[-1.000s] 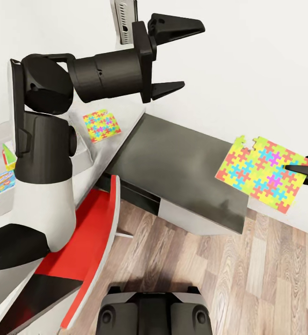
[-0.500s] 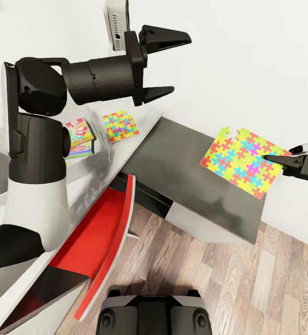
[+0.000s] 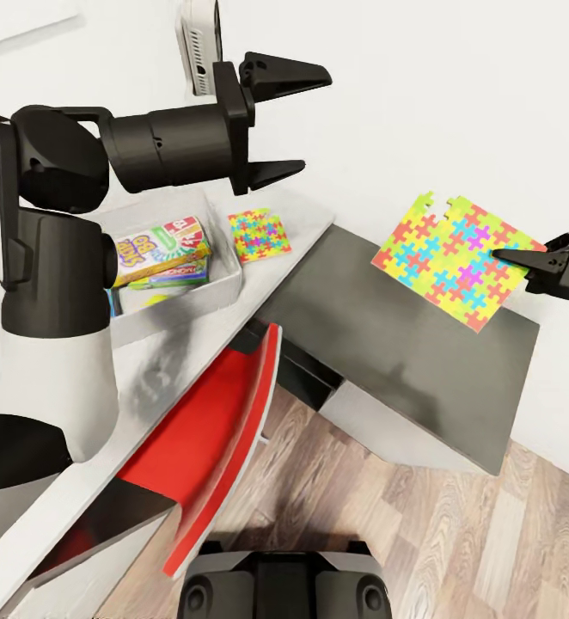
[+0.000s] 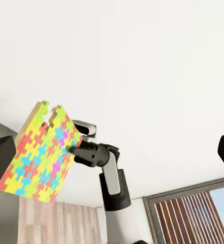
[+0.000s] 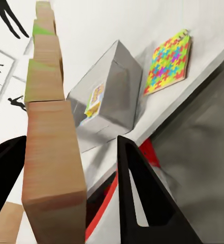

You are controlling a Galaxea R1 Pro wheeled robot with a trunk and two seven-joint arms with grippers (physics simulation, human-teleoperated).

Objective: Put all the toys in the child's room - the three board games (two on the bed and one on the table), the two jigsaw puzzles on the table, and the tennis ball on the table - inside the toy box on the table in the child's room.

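From the head camera I see my right gripper [image 3: 515, 255] at the right edge of the view, its jaws clamped on one edge of a jigsaw puzzle [image 3: 450, 257]. The sheet hangs in the air, tilted, above the far part of the dark side counter [image 3: 405, 344], touching nothing else. The left wrist camera shows the same puzzle [image 4: 38, 152] pinched by the right gripper [image 4: 71, 150] in front of the white wall. In the right wrist camera I look along the sheet's brown edge [image 5: 51, 132], which lies between the two dark fingers [image 5: 142, 203].

My left gripper [image 3: 300, 120] is raised above the pale counter [image 3: 160, 370], pointing toward the wall, jaws wide apart and holding nothing.

The toy box [image 3: 224, 288] stands on the pale counter, partly behind my left arm. Inside it I see a board game [image 3: 160, 245] with a colourful printed lid lying on top of another flat game box [image 3: 177, 271], and something yellow-green below them that I cannot make out.

The second jigsaw puzzle [image 3: 259, 235] lies flat on the pale counter just beside the toy box, toward the far corner by the wall. The right wrist camera shows it too [image 5: 167, 63], next to the grey wall of the toy box [image 5: 119, 86].

A red and white chair [image 3: 220, 421] is pushed against the counter's near edge.
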